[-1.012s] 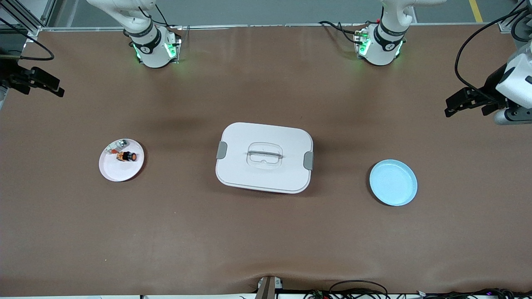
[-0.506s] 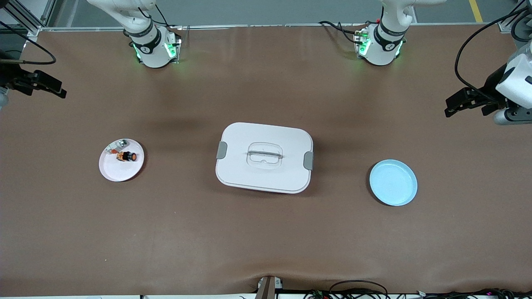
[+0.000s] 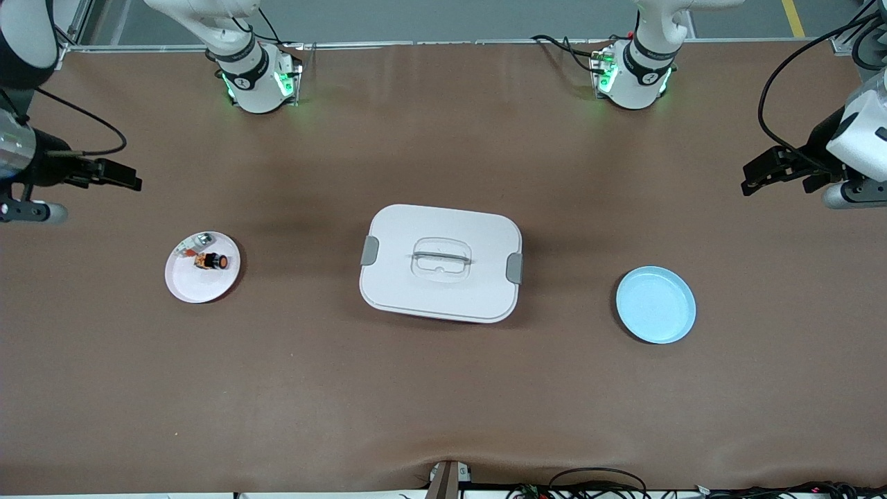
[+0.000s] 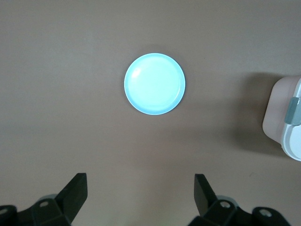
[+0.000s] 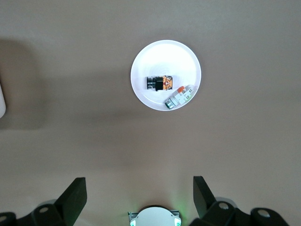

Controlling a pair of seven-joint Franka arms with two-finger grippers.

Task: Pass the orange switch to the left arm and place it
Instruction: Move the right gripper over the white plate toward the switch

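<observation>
The orange switch (image 3: 211,261) lies on its side on a white plate (image 3: 194,285) toward the right arm's end of the table; it also shows in the right wrist view (image 5: 160,83). The white box (image 3: 441,263) with grey clips stands mid-table. My right gripper (image 3: 123,177) is open and empty, high over the bare table at its own end; its wide-apart fingertips (image 5: 75,195) frame the view. My left gripper (image 3: 759,173) is open and empty, high over the table's other end, with its fingertips (image 4: 77,188) spread.
A small silver-and-red item (image 3: 194,244) shares the white plate with the switch (image 5: 180,96). A light blue plate (image 3: 655,304) lies toward the left arm's end, also in the left wrist view (image 4: 154,84). The box's corner (image 4: 288,117) shows there too.
My right gripper has swung in from the table's edge toward the white plate and a little nearer the front camera. The left arm has not moved.
</observation>
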